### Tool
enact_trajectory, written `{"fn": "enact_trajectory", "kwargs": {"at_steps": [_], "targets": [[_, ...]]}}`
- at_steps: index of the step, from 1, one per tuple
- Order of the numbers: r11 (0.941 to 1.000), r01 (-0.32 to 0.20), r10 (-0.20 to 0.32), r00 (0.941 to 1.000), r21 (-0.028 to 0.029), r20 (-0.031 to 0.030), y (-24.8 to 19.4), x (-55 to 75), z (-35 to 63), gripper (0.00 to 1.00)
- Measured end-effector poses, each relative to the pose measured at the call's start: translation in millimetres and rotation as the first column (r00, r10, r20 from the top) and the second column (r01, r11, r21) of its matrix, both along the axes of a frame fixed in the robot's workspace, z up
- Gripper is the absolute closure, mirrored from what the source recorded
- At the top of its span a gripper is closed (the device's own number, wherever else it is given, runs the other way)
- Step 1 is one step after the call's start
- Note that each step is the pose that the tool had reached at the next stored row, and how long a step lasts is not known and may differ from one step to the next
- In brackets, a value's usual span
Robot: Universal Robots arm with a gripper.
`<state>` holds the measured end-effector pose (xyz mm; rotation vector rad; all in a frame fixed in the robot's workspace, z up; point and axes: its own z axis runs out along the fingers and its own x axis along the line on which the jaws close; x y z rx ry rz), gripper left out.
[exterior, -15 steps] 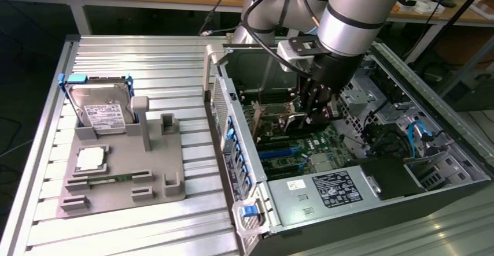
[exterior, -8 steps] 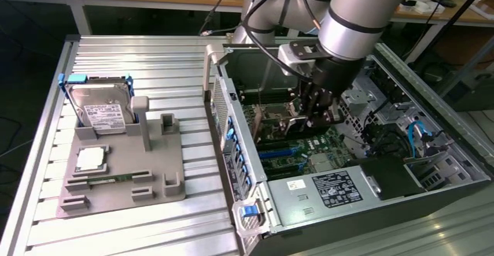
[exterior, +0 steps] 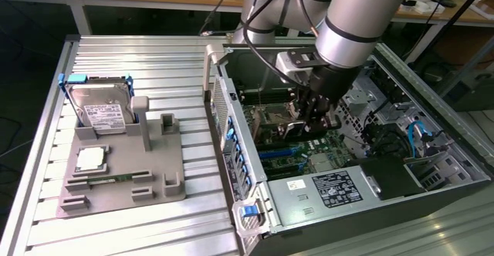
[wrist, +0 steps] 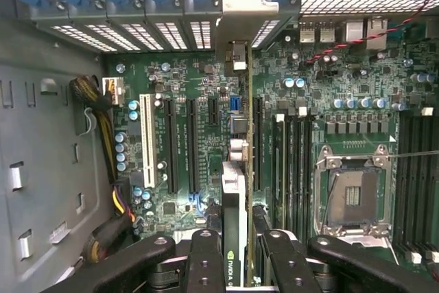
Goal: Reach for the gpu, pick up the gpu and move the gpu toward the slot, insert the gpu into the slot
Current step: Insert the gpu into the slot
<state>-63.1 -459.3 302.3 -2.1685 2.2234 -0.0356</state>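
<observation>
My gripper [exterior: 315,117] is down inside the open computer case [exterior: 463,169], over the motherboard. It is shut on the gpu [wrist: 233,190], which the wrist view shows edge-on between the two black fingers [wrist: 206,259]. The card's metal bracket [wrist: 240,5] reaches toward the case's rear slot openings. Several black expansion slots [wrist: 169,145] lie on the green motherboard [wrist: 357,94] on both sides of the card. I cannot tell whether the card's lower edge touches a slot. In the exterior view the gpu [exterior: 309,132] shows as a dark piece under the fingers.
A grey fixture [exterior: 115,181] on the exterior view's left holds a silver hard drive [exterior: 100,111], a processor chip and a small green memory stick. Inside the case are an empty processor socket [wrist: 357,197], yellow and black cables [wrist: 103,121] and a labelled power supply [exterior: 332,189].
</observation>
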Motion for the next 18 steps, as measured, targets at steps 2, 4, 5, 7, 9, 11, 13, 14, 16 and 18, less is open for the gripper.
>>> {"fn": "enact_trajectory", "kwargs": {"at_steps": [2,4,5,7,9,11,13,14,16,18], "targets": [[1.0000,0.000,0.000,1.0000,0.0001,-0.0008,0.0,-0.5,-3.3,0.73],[1.0000,0.000,0.000,1.0000,-0.0003,-0.0016,0.0,-0.8,-5.5,0.73],[1.0000,0.000,0.000,1.0000,-0.0009,-0.0019,0.0,-1.0,-6.5,0.73],[1.0000,0.000,0.000,1.0000,-0.0032,-0.0022,0.0,-1.3,-8.3,0.73],[1.0000,0.000,0.000,1.0000,-0.0060,-0.0022,0.0,-1.5,-9.8,0.73],[1.0000,0.000,0.000,1.0000,-0.0083,-0.0023,-0.2,-1.7,-11.3,0.73],[0.9999,0.001,-0.001,1.0000,-0.0101,-0.0023,-0.2,-2.2,-14.0,0.73],[0.9999,0.001,-0.001,1.0000,-0.0102,-0.0023,-0.2,-2.7,-15.1,0.73],[0.9999,0.002,-0.002,1.0000,-0.0104,-0.0022,-0.3,-4.6,-17.1,0.73],[0.9999,0.002,-0.002,1.0000,-0.0104,-0.0022,-0.2,-6.6,-19.1,0.73]]}}
